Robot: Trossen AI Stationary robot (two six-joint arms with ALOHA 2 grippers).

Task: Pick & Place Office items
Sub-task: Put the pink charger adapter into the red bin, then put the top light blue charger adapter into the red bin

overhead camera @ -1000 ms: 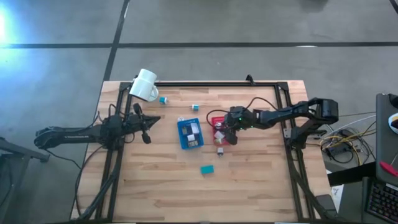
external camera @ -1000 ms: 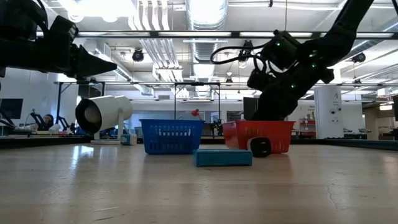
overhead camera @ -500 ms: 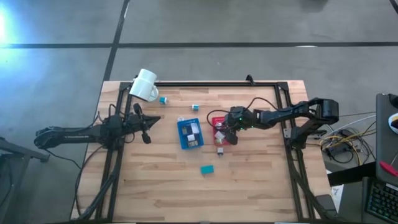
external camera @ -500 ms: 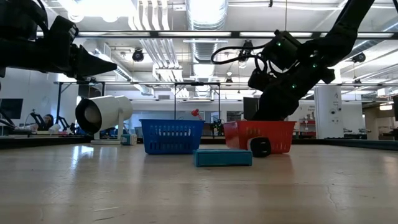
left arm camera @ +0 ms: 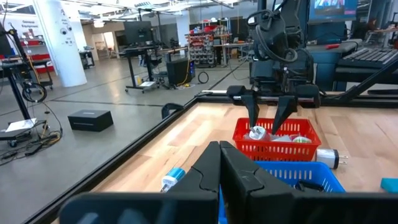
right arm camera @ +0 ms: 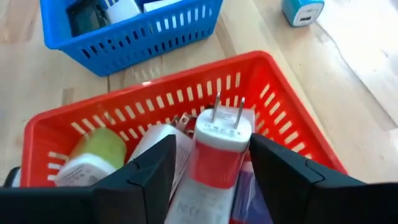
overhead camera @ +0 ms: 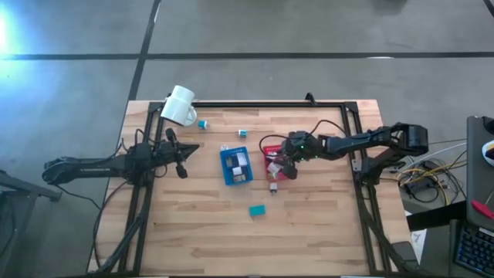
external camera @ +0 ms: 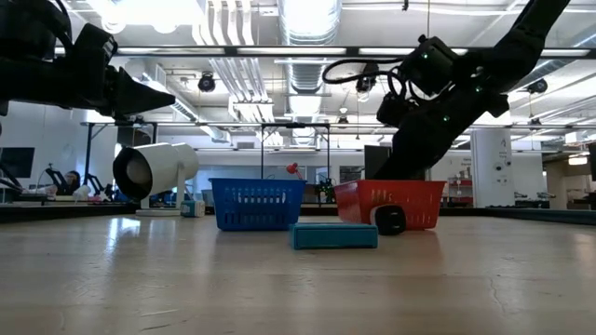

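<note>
Chargers and small blocks were the office items: a white plug adapter (right arm camera: 214, 155) with two prongs stood in the red tray (right arm camera: 292, 130) between the right gripper (right arm camera: 211, 177)'s parted fingers, not clamped. Two teal pieces (overhead camera: 202, 123) lay near the one white mug (overhead camera: 180, 104), a third (overhead camera: 257, 209) lay alone on the worktop (overhead camera: 324, 232). Contents of the one blue tray (overhead camera: 235, 165) were hard to count. Left gripper (left arm camera: 221, 163) hovered with fingers together

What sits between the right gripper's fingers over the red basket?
In the right wrist view, a white-and-red plug adapter, prongs up, stands between the open right gripper's fingers, over the red basket holding other chargers.
</note>
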